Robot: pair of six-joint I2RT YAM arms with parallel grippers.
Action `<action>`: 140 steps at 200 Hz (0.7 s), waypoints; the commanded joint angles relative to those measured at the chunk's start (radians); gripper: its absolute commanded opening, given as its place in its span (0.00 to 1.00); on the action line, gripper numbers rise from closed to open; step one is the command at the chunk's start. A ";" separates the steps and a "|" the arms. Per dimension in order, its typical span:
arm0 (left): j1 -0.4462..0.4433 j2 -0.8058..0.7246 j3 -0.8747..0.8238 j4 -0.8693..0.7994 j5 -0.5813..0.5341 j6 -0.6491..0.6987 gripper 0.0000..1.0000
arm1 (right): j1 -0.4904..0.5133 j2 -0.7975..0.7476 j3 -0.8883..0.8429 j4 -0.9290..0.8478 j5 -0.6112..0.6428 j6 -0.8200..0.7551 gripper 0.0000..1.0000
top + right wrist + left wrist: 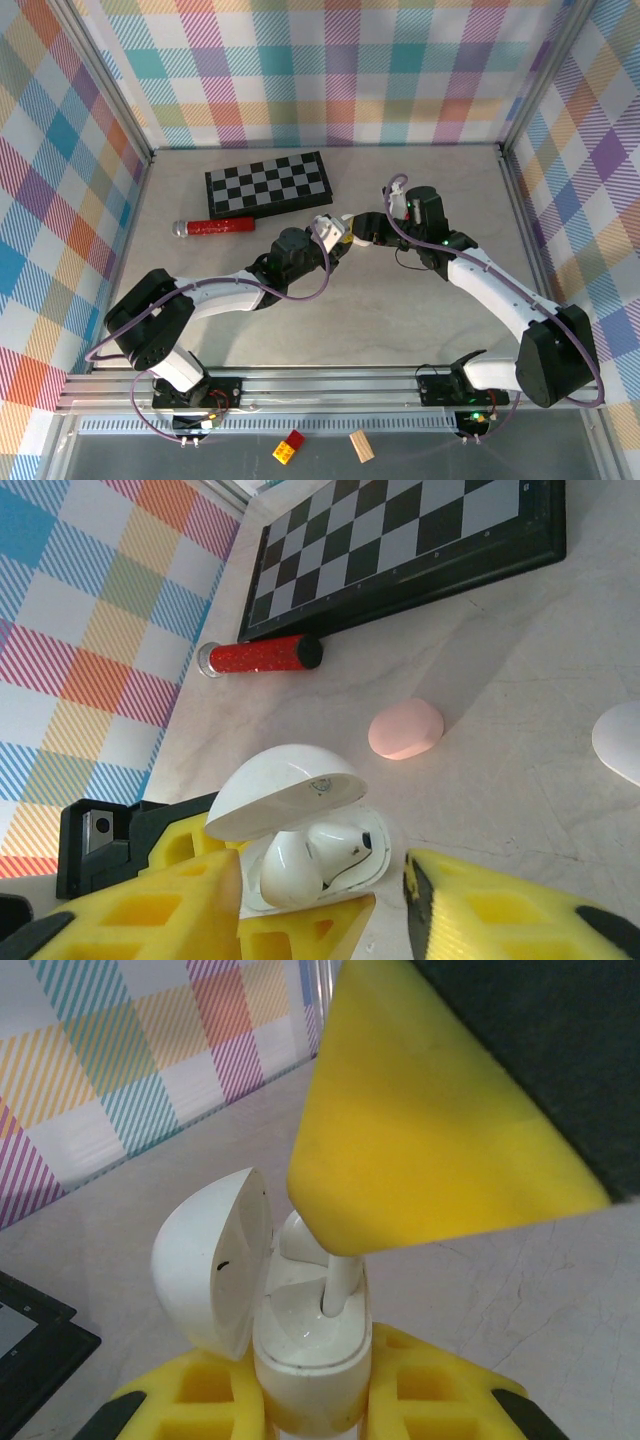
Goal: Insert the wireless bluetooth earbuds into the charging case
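- The right tool (322,880) had its yellow fingers (140,915) apart along the bottom edge, one on either side of the white charging case (285,785).
- The case's lid was raised, and a white earbud (305,865) lay in its well.
- Farther back on the counter (500,810) lay a pink pebble-shaped case (406,728), with a red glittery tube (262,655) and a chessboard (400,540) beyond it.
- A white rounded thing (620,742) was cut off by the right edge.
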 commanded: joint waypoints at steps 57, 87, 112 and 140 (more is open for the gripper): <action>-0.013 -0.014 0.025 0.059 0.024 -0.012 0.17 | -0.003 -0.065 0.044 -0.023 0.025 -0.003 0.56; -0.013 -0.022 0.017 0.067 0.026 -0.012 0.17 | -0.008 -0.039 0.086 -0.115 0.080 0.011 0.45; -0.013 -0.023 0.015 0.064 0.029 -0.010 0.17 | -0.010 -0.013 0.093 -0.115 0.051 0.011 0.38; -0.013 -0.023 0.012 0.061 0.034 -0.011 0.17 | -0.009 -0.010 0.097 -0.117 0.029 0.010 0.29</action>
